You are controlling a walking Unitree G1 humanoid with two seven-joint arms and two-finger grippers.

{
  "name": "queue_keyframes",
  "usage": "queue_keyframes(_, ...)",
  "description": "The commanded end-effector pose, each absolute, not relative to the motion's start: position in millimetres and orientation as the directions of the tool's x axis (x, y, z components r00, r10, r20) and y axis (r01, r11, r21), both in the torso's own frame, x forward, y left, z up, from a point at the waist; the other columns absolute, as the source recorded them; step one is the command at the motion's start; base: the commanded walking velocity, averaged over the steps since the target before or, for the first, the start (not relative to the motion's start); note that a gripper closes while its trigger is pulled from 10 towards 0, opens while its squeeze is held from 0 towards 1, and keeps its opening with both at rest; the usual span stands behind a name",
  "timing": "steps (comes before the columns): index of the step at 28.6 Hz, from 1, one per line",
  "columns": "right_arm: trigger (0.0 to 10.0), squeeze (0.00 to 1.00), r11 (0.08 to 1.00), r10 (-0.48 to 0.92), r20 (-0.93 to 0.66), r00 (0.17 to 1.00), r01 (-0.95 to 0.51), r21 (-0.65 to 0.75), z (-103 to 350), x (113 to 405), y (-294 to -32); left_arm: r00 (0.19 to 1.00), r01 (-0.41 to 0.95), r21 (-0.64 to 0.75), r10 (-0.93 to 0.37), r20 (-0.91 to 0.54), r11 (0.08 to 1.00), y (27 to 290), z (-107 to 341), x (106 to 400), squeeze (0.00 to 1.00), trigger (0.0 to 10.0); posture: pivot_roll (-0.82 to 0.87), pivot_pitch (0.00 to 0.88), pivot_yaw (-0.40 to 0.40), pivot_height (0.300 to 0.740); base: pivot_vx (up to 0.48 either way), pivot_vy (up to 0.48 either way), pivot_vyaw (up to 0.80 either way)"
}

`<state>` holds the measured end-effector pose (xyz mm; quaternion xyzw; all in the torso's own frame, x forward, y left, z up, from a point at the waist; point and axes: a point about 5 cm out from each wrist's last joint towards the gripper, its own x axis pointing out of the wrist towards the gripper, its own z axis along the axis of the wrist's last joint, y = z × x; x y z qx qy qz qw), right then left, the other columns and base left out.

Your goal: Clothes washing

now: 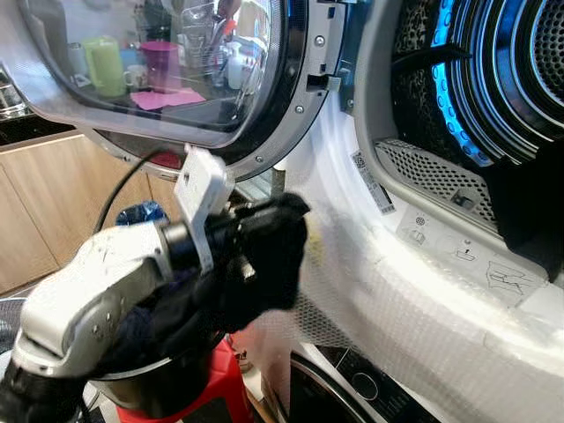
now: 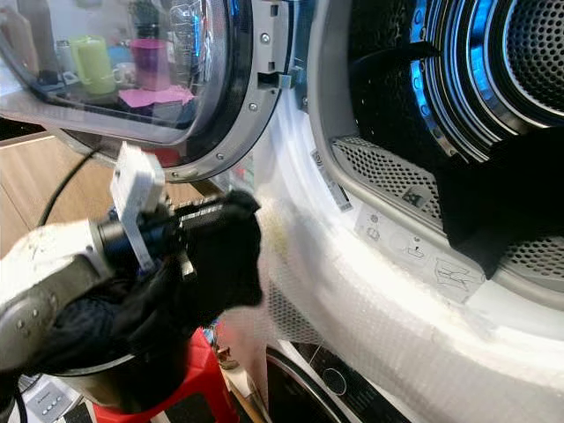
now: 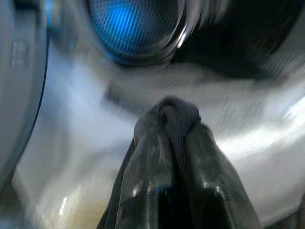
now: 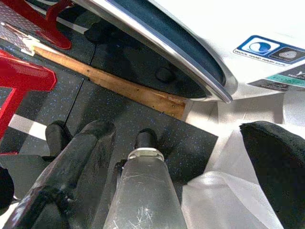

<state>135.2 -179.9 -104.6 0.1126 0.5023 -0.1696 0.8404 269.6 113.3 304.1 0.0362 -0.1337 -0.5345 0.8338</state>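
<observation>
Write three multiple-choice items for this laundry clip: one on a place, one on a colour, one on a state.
1. Where is the left claw?
A. Deep inside the drum
B. In front of the machine, short of its opening, above the bucket
C. Resting on the floor

2. What colour is the stool under the bucket?
A. Red
B. Green
C. White

3. What state is the machine's door in?
A. Shut and latched
B. Removed and lying on the floor
C. Swung open

Key: 1 B, the left claw hangs before the white front panel, with the drum beyond it. 2 A, red plastic shows beneath the dark bucket. 3 C, the round glass door stands out to the left and the drum is exposed. The left claw is shut on a dark garment.
</observation>
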Motion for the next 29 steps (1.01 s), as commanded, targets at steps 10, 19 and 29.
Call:
queue_keyframes(10,10.0,0.0,0.904,-0.177,-0.884,0.433,0.427,0.028,-104,137,-181,0.149,0.967,0.159,-0.946,0.287,0.2,96,342,264,0.0,0.0,0.45,0.001,-0.074,0.74,0.0,0.0,0.0)
queue_keyframes(19,10.0,0.0,0.891,-0.182,-0.885,0.428,0.453,0.036,-105,133,-179,0.109,0.992,-0.068,-0.989,0.1,0.102,86,269,266,0.0,0.0,0.4,0.004,-0.047,0.74,0.0,0.0,0.0)
queue_keyframes(29,10.0,0.0,0.895,-0.209,-0.88,0.427,0.446,0.005,-108,116,-195,0.315,0.936,-0.123,-0.941,-0.12,0.329,101,188,272,0.0,0.0,0.35,0.042,-0.044,0.74,0.0,0.0,0.0)
